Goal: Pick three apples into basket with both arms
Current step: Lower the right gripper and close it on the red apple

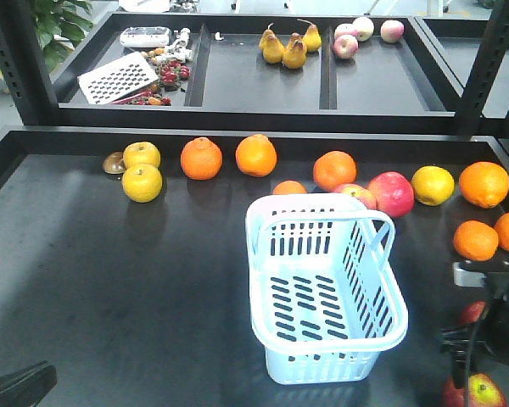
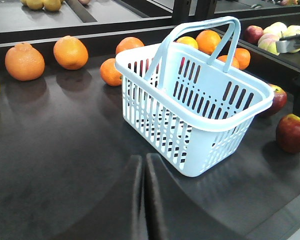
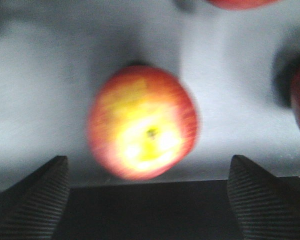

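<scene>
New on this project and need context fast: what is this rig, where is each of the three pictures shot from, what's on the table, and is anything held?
It is a two-armed robot; each arm ends in a pincer. The front view looks down on a dark table holding an empty pale blue basket, with oranges along the back. The left wrist view looks past the left pincer, shut on nothing, toward the basket's side. The right wrist view, blurred, looks down past the right pincer, open wide, at a red and yellow apple lying on the table. Nothing is held.
</scene>
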Robot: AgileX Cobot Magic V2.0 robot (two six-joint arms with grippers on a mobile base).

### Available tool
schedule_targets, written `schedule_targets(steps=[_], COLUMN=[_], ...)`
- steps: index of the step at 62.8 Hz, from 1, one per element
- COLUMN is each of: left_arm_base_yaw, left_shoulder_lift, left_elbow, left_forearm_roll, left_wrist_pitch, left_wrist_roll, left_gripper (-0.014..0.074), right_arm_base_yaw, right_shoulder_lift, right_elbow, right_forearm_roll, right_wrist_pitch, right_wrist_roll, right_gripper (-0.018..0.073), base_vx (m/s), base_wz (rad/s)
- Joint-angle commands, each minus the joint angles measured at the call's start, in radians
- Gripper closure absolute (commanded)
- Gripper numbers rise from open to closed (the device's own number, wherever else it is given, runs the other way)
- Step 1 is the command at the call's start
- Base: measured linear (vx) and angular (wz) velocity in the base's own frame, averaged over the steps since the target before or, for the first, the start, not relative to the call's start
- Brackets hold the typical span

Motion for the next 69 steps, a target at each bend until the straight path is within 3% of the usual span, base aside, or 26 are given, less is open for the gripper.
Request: schedule_targets(steps=[1,12,69], left_arm_base_yaw=[0.002,0.002,0.002], left_shoulder_lift=[0.007,0.007,0.008], left_elbow=[-0.027,-0.027,-0.019], left_forearm_roll=[0.006,0.006,0.005], left_wrist_pitch=[0.014,0.015,0.014], left_wrist_roll=[-0.008,-0.008,-0.008], left_gripper=[0.0604,0.0604,0.0604], right_arm_base_yaw=[-0.055,-0.095,-0.092], right_shoulder_lift=[-0.013,-0.013,0.149], right_elbow=[-0.027,-0.027,-0.027], right_forearm_roll=[0.037,0.165,0.146], right_wrist_pitch=[-0.023,-0.022,-0.098], right_wrist_roll=[-0.077,-0.178,-0.180], right_gripper=[-0.0043,-0.0035,-0.0012], base_vx=[0.00,0.00,0.00], base_wz=[0.00,0.00,0.00])
